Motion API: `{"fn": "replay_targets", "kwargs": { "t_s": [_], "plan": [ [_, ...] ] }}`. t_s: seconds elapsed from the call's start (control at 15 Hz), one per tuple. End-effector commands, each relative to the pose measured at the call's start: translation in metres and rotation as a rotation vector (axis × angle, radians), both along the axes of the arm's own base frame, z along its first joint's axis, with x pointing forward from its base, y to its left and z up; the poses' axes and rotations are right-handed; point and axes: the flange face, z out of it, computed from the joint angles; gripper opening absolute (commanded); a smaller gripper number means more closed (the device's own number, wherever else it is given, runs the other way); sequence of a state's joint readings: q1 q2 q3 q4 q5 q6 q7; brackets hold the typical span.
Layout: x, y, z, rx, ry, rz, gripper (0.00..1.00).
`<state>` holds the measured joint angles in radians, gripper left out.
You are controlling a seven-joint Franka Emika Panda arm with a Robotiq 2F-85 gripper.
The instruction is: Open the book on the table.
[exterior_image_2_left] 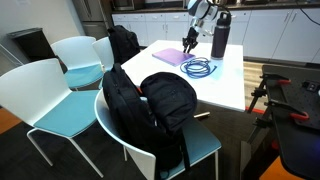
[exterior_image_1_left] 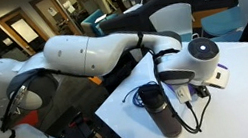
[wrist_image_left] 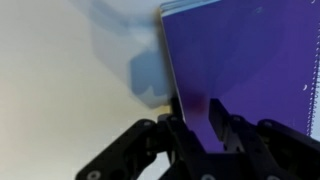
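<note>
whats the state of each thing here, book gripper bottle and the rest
book: closed, purple cover up, flat on the table
gripper: jaws slightly apart, at the book's edge
bottle: standing upright
cable: coiled, lying beside the book
backpack: propped upright on a chair

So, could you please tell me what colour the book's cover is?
Purple; the book shows it best in the wrist view.
</note>
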<state>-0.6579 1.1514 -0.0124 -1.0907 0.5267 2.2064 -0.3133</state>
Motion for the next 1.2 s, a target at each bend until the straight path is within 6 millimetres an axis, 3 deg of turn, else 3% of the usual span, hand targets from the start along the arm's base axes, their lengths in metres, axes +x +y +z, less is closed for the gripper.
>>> {"fn": "replay_targets", "kwargs": {
  "t_s": [0.0,0.07,0.4,0.87,1.13],
  "plan": [
    [-0.003,0.002,0.004,-0.014,-0.01,0.026,0.05],
    [-0.003,0.002,0.004,-0.011,-0.012,0.028,0.0],
    [-0.004,0.002,0.012,0.0,-0.054,0.073,0.0],
    [-0.007,0.006,0.059,0.064,-0.161,0.163,0.0],
    [-0.001,0.025,0.088,0.111,-0.151,0.202,0.0]
  ]
}}
